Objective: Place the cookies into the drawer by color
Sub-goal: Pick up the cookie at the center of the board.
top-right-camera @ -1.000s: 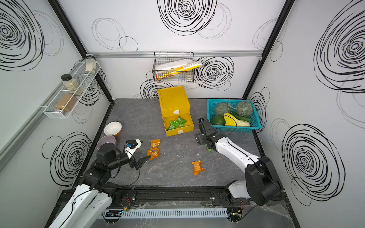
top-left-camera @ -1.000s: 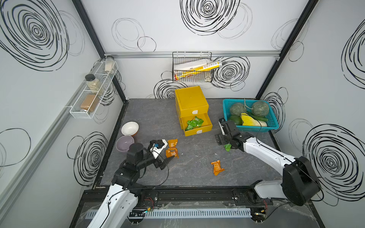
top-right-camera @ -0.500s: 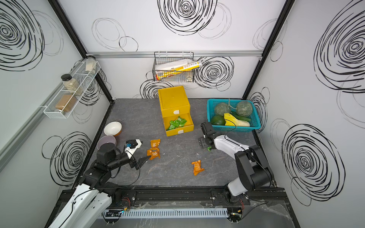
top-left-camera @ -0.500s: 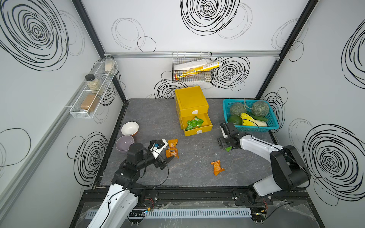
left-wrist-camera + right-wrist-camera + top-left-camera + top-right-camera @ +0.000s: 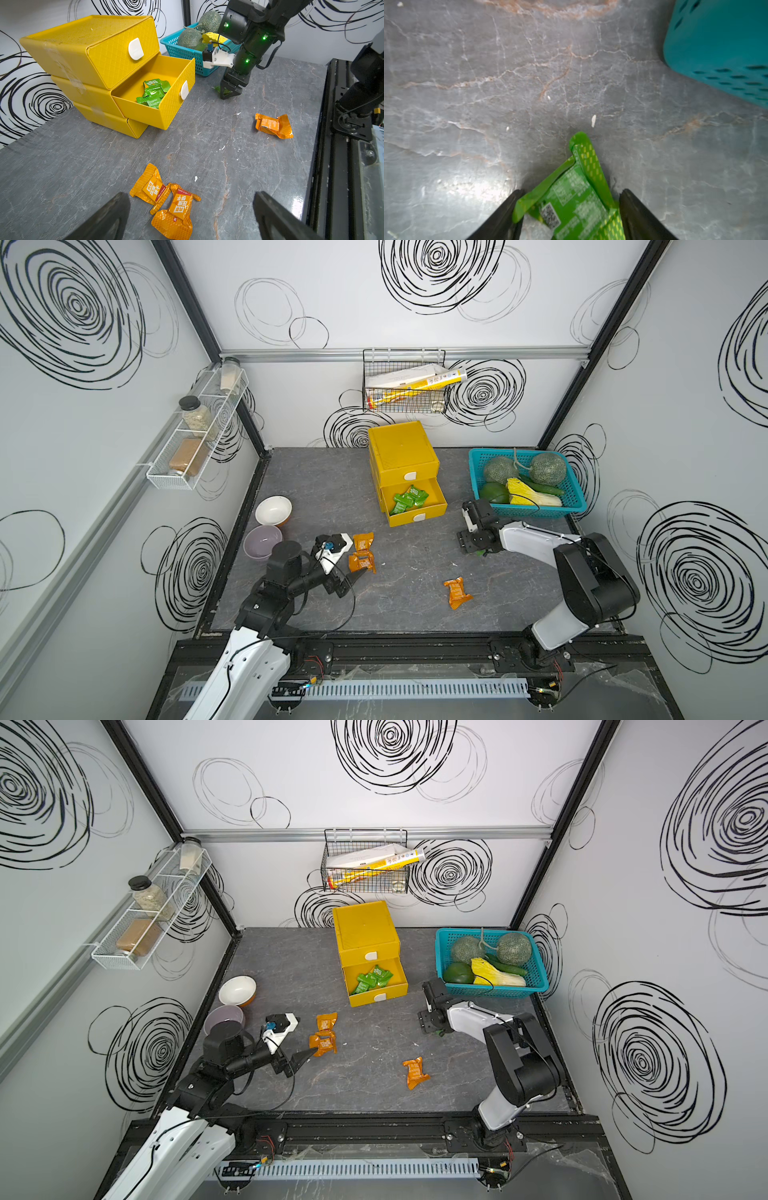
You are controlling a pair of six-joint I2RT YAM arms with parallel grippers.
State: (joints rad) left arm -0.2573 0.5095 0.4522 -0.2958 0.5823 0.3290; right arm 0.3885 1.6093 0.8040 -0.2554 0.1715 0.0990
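The yellow drawer (image 5: 402,456) chest stands mid-table with its middle drawer (image 5: 145,116) pulled out; several green cookies (image 5: 409,498) lie in it. One more green cookie (image 5: 577,193) lies on the table in front of the teal basket. My right gripper (image 5: 572,191) is down over it, open, a finger close on each side. Two orange cookies (image 5: 363,542) (image 5: 363,562) lie together at the left and a third (image 5: 457,592) lies alone near the front. My left gripper (image 5: 192,199) hovers wide open just short of the orange pair, holding nothing.
A teal basket (image 5: 528,510) of melons and vegetables stands at the right, close behind my right gripper. A white bowl (image 5: 273,510) and a lilac bowl (image 5: 262,541) sit by the left wall. A black rail (image 5: 415,645) runs along the front edge.
My right gripper has dropped onto the green cookie, and its fingers have narrowed around it. The left arm and the orange cookies have not moved.
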